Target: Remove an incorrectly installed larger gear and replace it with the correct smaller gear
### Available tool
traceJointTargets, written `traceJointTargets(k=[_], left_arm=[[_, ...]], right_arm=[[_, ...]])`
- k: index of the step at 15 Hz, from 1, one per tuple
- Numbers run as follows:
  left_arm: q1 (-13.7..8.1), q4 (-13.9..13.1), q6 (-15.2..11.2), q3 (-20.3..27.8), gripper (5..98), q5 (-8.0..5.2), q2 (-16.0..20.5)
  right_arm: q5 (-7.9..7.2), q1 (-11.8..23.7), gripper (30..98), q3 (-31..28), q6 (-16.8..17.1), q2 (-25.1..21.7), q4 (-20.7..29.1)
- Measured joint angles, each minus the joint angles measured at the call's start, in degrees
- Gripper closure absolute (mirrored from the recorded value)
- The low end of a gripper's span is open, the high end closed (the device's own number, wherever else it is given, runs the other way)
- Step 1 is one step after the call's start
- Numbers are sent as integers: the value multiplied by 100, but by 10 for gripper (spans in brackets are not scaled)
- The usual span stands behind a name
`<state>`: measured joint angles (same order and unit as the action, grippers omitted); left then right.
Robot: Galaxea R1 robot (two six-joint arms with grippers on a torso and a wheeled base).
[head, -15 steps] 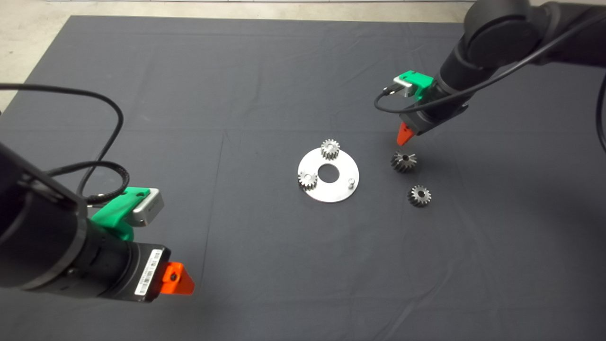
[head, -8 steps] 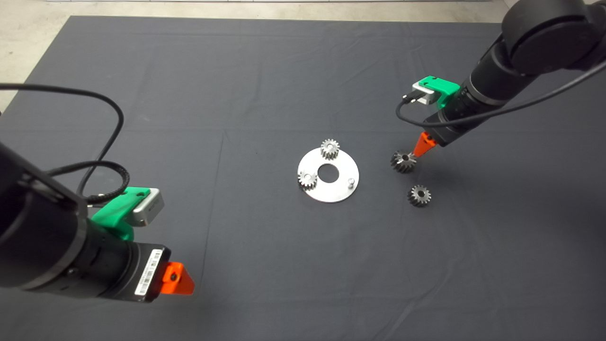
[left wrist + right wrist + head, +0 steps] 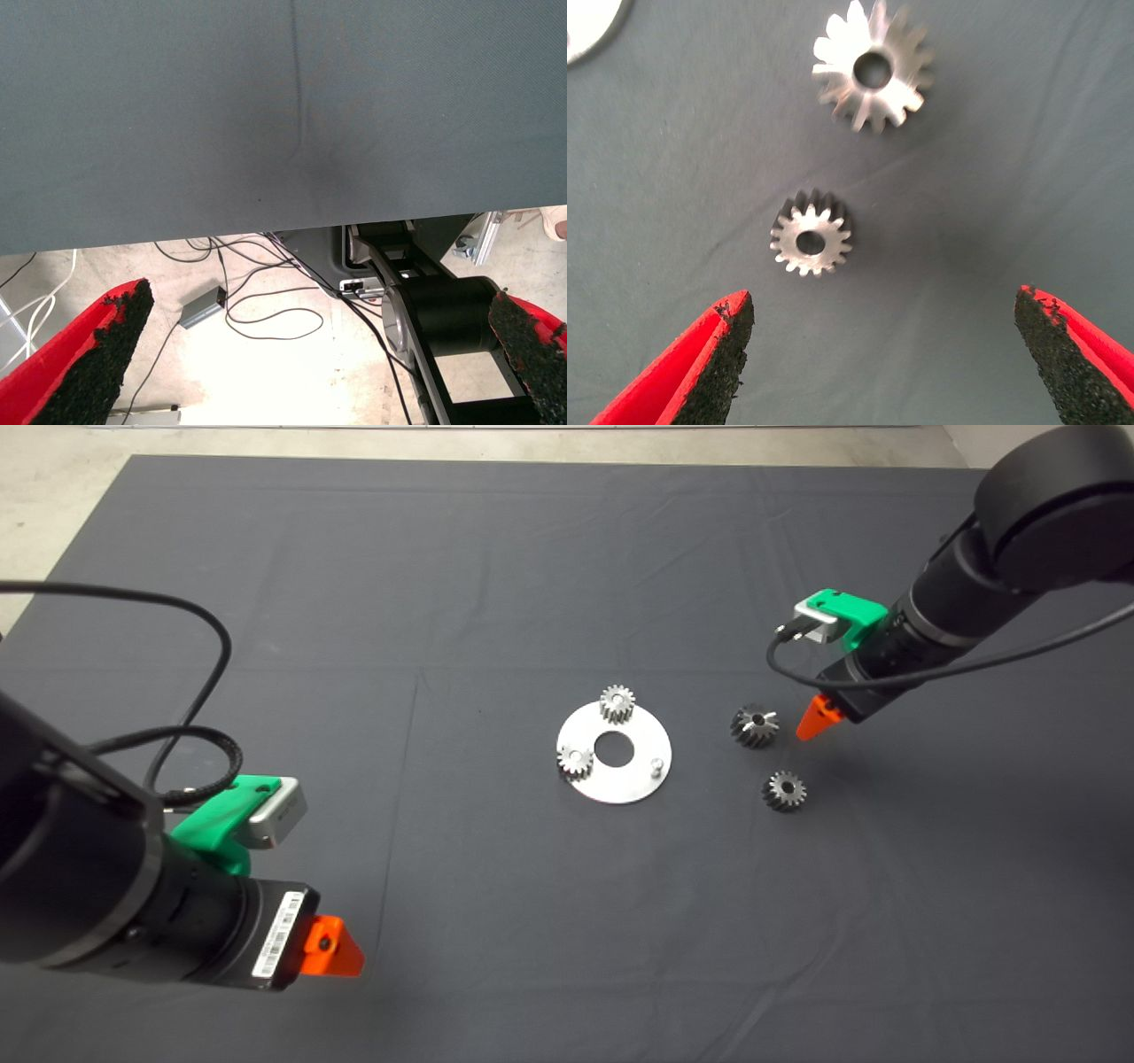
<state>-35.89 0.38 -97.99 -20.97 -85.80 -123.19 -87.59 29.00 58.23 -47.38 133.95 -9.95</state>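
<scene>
A dark mat [image 3: 496,584] is spread over the surface, and a round silver plate [image 3: 614,779] with a centre hole is laid near its middle. This plate serves as the landmark. Two small short-toothed gears are seated on it: one [image 3: 617,703] at its far rim and one [image 3: 575,761] at its left rim. A bare peg [image 3: 656,763] is seen standing on its right side, with nothing fitted on it.

The larger gear [image 3: 755,725], with long flaring teeth, is laid flat on the mat to the right of the plate, apart from it. The smaller gear [image 3: 784,790] is laid flat on the mat as well, further right of the plate and nearer the camera, close to the larger gear but not touching it. In the right wrist view the larger gear [image 3: 872,72] and the smaller gear [image 3: 811,237] are both shown beyond the fingertips, with a sliver of the plate [image 3: 589,22] at one corner.

The right hand [image 3: 815,718] is held just right of the larger gear, on the side away from the plate. Its fingers [image 3: 709,363] are spread wide and nothing is gripped or touched.

The left hand [image 3: 330,948] is parked well to the left of the plate, near the front of the mat. Its fingers [image 3: 93,354] are also spread wide and empty, with the mat edge, floor and cables [image 3: 257,305] seen past them.
</scene>
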Motion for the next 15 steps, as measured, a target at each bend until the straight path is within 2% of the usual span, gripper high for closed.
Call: traceJointTargets(k=[3,5,7,11,12,15], left_arm=[[0,0,-2,0,58,0,1],[0,2,-2,0,58,2,0],[0,2,-2,0,58,0,0],[0,2,-2,0,58,2,0],[0,0,-2,0,58,0,0],[0,2,-2,0,58,2,0]], right_arm=[[-11,-185,504,0,3,-38,15],[-4,-255,457,2,3,-35,51],[-4,-281,454,11,1,-33,74],[-4,-342,400,22,-1,-32,118],[-6,-384,368,22,0,-29,140],[-8,-423,362,23,-2,24,152]])
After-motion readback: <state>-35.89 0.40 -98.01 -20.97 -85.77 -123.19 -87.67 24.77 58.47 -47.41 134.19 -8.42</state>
